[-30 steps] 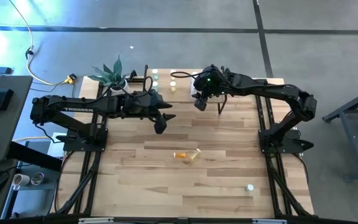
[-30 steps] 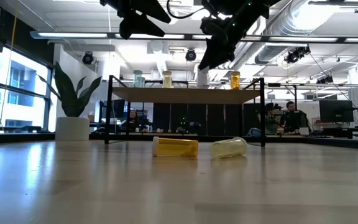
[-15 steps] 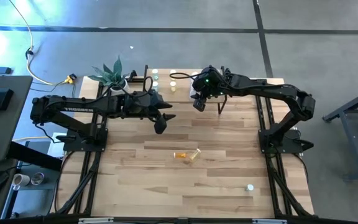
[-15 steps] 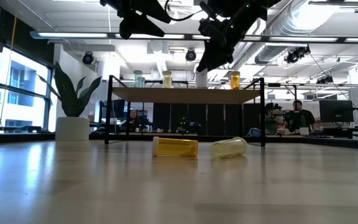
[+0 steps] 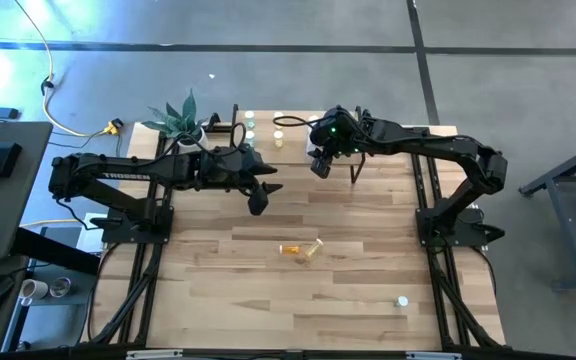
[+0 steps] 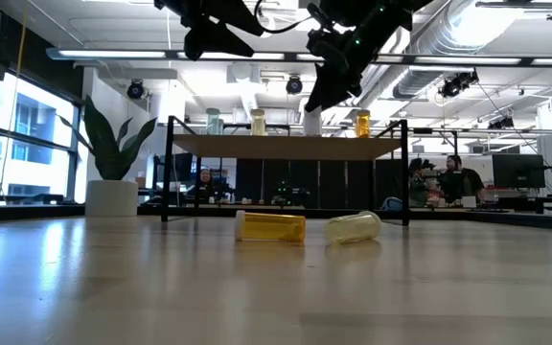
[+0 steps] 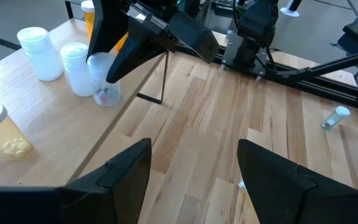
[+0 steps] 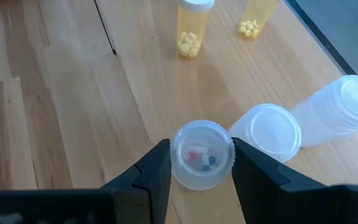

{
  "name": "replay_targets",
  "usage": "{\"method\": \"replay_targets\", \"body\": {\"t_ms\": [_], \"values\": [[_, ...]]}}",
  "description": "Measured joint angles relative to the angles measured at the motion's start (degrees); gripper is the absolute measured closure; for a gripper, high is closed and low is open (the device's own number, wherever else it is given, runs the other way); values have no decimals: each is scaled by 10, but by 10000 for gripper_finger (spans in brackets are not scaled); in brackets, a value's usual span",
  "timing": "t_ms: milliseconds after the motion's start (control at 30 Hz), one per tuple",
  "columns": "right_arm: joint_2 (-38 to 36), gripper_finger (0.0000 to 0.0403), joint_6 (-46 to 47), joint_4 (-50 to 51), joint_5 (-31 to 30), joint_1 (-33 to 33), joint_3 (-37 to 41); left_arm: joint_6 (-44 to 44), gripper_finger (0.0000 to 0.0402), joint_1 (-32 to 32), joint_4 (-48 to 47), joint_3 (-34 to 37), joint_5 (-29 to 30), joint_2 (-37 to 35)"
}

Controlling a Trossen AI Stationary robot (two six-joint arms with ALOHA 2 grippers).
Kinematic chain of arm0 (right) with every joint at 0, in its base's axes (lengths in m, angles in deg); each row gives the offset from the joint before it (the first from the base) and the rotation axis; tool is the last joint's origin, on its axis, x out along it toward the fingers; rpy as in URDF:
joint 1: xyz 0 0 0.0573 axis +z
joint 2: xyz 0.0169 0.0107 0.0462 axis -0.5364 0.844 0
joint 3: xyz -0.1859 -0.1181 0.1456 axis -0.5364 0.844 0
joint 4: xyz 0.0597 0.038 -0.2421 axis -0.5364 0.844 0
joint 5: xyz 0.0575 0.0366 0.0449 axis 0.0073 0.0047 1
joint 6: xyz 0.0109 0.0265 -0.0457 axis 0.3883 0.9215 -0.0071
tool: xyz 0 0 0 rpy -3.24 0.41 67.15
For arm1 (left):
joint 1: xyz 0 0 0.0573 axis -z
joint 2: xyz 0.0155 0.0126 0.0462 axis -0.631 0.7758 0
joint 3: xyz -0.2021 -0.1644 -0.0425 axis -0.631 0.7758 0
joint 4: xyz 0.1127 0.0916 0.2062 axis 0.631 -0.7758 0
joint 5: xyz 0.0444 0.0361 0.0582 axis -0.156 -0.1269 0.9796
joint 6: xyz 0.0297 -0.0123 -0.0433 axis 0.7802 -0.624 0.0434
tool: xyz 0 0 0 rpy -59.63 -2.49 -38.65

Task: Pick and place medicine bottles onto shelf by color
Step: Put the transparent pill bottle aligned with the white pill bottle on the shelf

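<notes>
My right gripper is clamped on a clear bottle, one dark finger on each side of its translucent ribbed cap; through the cap I can see a few small pills, one reddish and one dark. It stands on the shelf, a light wooden top on thin black legs. Just beside it stand two white bottles with pale caps, touching each other, and farther along the shelf two yellow bottles with pale pills in the bottom. From table height I see the shelf at the back of the table with bottles in a row on it. On the tabletop two more yellow bottles lie on their sides near the middle, and a small bottle stands alone near the right front corner. My left gripper hangs spread apart, holding nothing, over the table in front of the shelf.
</notes>
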Motion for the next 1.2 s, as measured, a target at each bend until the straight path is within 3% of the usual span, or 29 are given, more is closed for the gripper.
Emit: {"method": "replay_targets", "body": {"t_ms": [267,567,1200], "values": [[0,267,10,1,-3,0,0,0,172,0,0,0,0,0],[2,226,14,8,-5,0,2,0,172,0,0,0,0,0],[-11,224,44,0,-5,0,1,0,172,0,-1,0,0,0]]}}
